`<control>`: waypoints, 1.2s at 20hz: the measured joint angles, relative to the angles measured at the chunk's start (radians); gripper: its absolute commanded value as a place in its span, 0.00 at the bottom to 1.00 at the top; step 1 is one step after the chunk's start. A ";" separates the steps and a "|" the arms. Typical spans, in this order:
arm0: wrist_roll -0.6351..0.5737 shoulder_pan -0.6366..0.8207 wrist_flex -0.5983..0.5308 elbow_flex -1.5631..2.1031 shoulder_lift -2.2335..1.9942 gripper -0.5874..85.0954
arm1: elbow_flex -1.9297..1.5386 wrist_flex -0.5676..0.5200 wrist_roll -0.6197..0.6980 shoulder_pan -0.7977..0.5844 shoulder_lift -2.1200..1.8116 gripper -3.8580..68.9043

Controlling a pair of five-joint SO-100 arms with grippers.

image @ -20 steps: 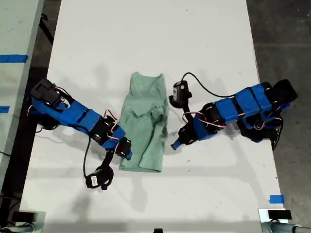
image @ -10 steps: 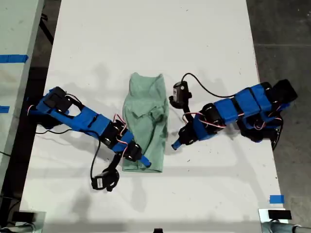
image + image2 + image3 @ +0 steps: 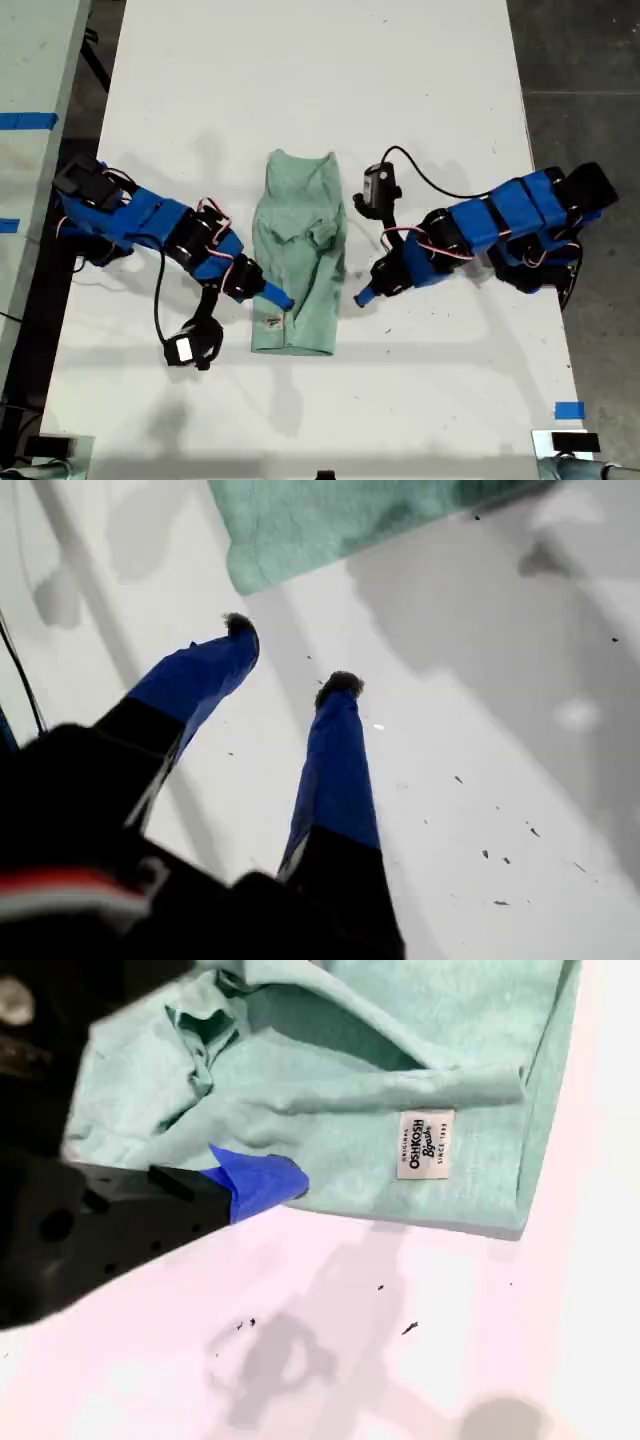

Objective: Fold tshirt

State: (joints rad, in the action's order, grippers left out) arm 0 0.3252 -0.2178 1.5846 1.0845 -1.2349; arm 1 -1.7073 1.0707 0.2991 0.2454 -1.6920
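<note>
Resting near the tshirt [image 3: 297, 260], my first gripper [image 3: 290, 655] spreads its jaws; my second gripper's [image 3: 270, 1182] open too.

Looks like a robotics lab or workshop bench: plain white table [image 3: 300, 60] on a bare grey concrete floor [image 3: 580, 70], blue tape marks [image 3: 568, 410] on the tabletop, a second taped bench [image 3: 30, 60] on the exterior view's left, exposed servo wiring [image 3: 420, 180] on blue arms.

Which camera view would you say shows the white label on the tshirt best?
The second wrist view: the label is close enough to read its print. The exterior view shows it as a tiny pale patch on the tshirt. The first wrist view misses it.
</note>
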 measured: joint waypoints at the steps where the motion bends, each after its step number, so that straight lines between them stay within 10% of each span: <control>1: 0.035 -0.003 -0.006 0.040 -0.067 0.40 | 0.000 0.008 -0.009 0.006 -0.008 0.28; 7: 0.262 -0.051 -0.560 0.699 -0.535 0.38 | 0.143 0.040 -0.075 0.035 0.091 0.36; 16: 0.281 -0.057 -0.595 0.684 -0.374 0.33 | 0.703 0.238 -0.236 0.038 0.606 0.41; 24: 0.164 -0.069 -0.572 0.517 -0.077 0.08 | 0.861 0.225 -0.245 0.049 0.819 0.41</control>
State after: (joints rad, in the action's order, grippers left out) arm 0 0.4893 -0.2869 1.0124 1.6015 -1.3116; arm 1 -0.8468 1.2962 0.0537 0.2945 -0.8728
